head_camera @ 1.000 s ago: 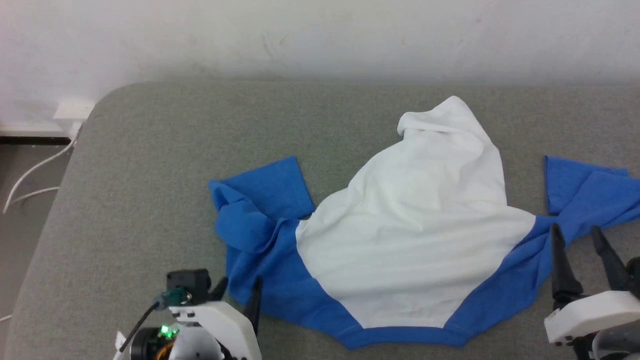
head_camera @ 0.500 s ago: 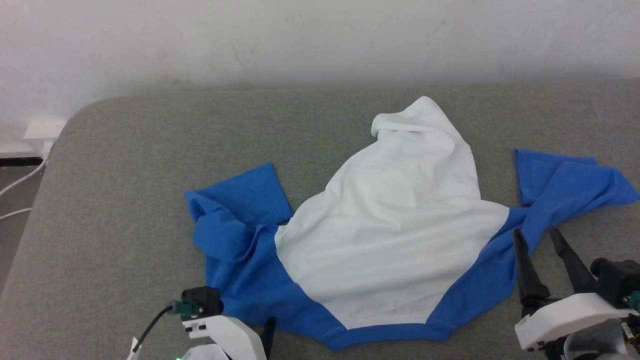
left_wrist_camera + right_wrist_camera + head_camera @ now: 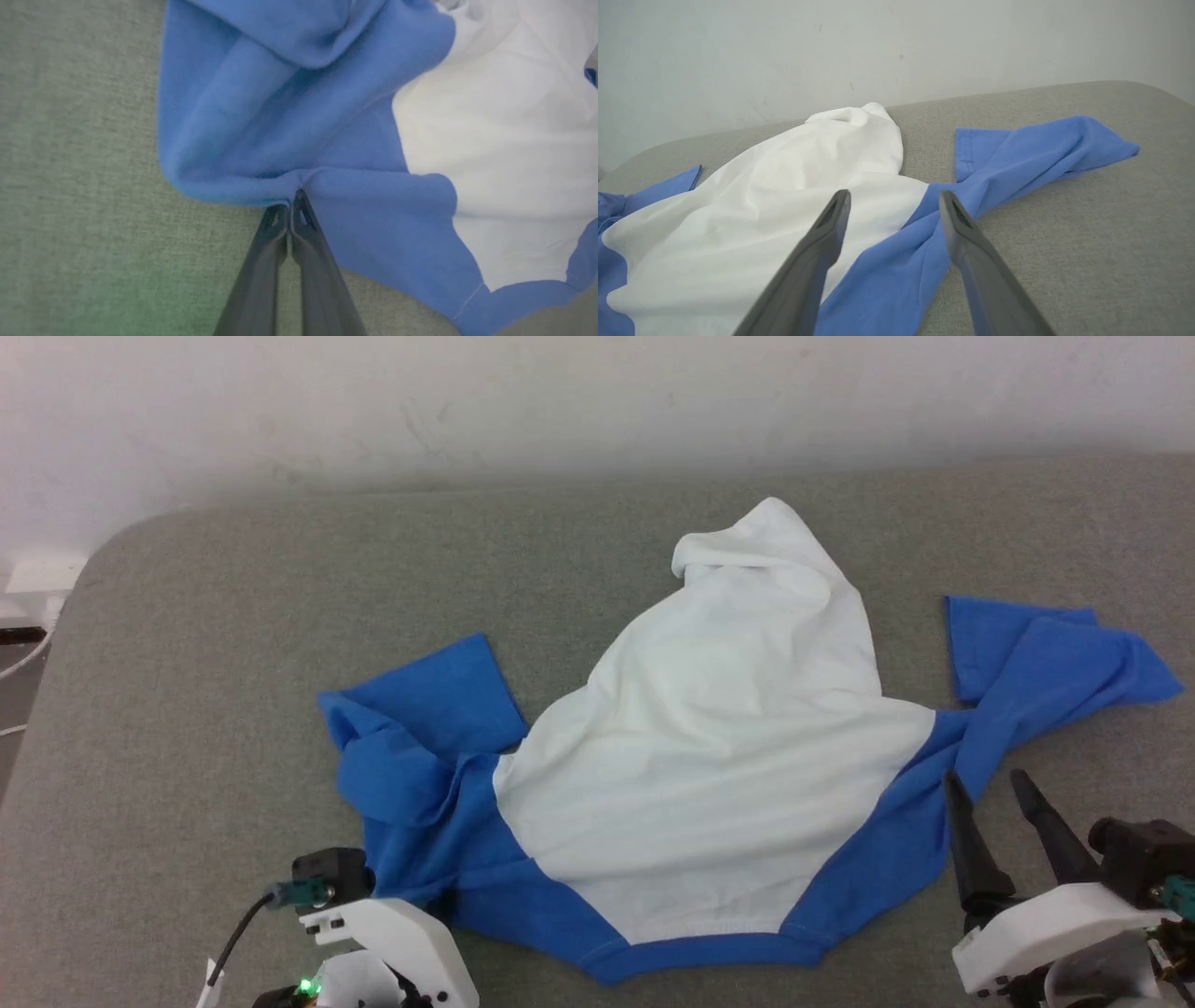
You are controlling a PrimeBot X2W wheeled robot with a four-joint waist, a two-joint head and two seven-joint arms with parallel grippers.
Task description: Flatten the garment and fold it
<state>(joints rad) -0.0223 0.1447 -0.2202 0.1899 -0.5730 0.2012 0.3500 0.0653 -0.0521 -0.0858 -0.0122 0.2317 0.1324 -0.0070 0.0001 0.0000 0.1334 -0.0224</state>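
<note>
The garment, a white T-shirt with blue sleeves, lies crumpled on the grey padded surface, neck trim toward me. Its white body bunches into a peak at the far side. One blue sleeve is folded over at the left, the other stretches out to the right. My left gripper is shut, its tips pinching the near blue edge of the garment by the left shoulder. My right gripper stands open by the right blue shoulder; its fingers straddle that blue fabric without touching it.
A white wall runs along the far side of the surface. The surface's rounded corner is at the far left, with a white wall box and a cable beyond it. Bare grey surface surrounds the garment.
My left gripper has closed on the blue edge of the garment. The right gripper stays open. The whole head view has shifted, so the camera has turned.
</note>
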